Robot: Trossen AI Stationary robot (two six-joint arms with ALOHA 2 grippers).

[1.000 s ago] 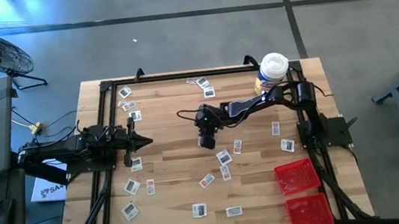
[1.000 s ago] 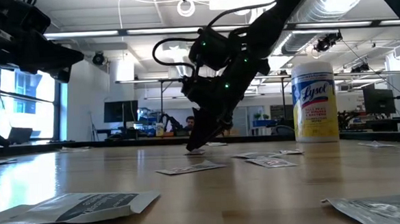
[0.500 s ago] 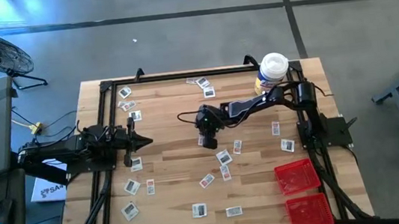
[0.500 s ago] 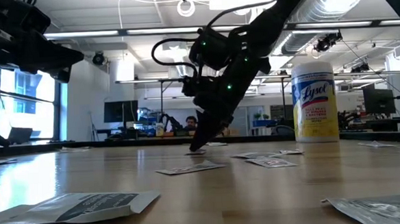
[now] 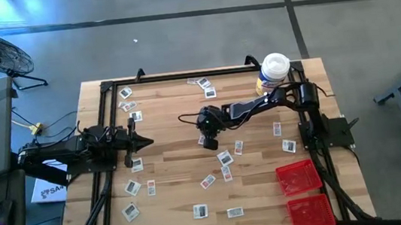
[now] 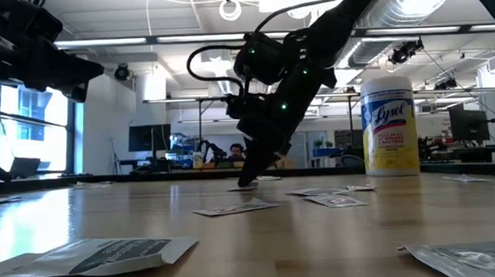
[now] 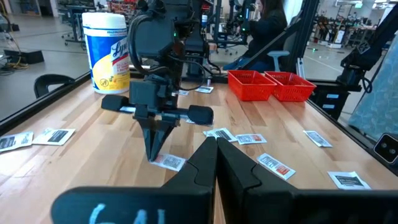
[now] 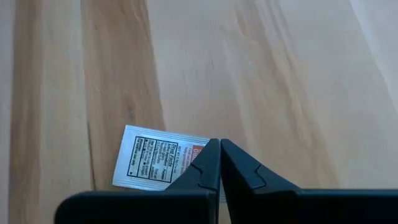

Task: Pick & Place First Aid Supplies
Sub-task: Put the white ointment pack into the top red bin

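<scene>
Lying flat on the bare wood near the table's middle: one small white packet (image 8: 160,159) with dark print, its near edge under the tips of the right gripper (image 8: 220,149). Fingers drawn together to a point over that edge, touching or nearly so (whether the packet is actually pinched, cannot tell). Seen from the left wrist, same right gripper (image 7: 153,151) angled down onto the packet (image 7: 168,162). Scattered around, some close together: more packets (image 5: 224,157) across the table (image 5: 175,157). Parked at the right front corner, side by side: two red trays (image 5: 297,177). Standing at the far right corner: a yellow wipes canister (image 5: 272,72) with a white lid. Waiting at the left edge, above the wood: left gripper (image 5: 148,141), fingers pressed together, holding nothing.
</scene>
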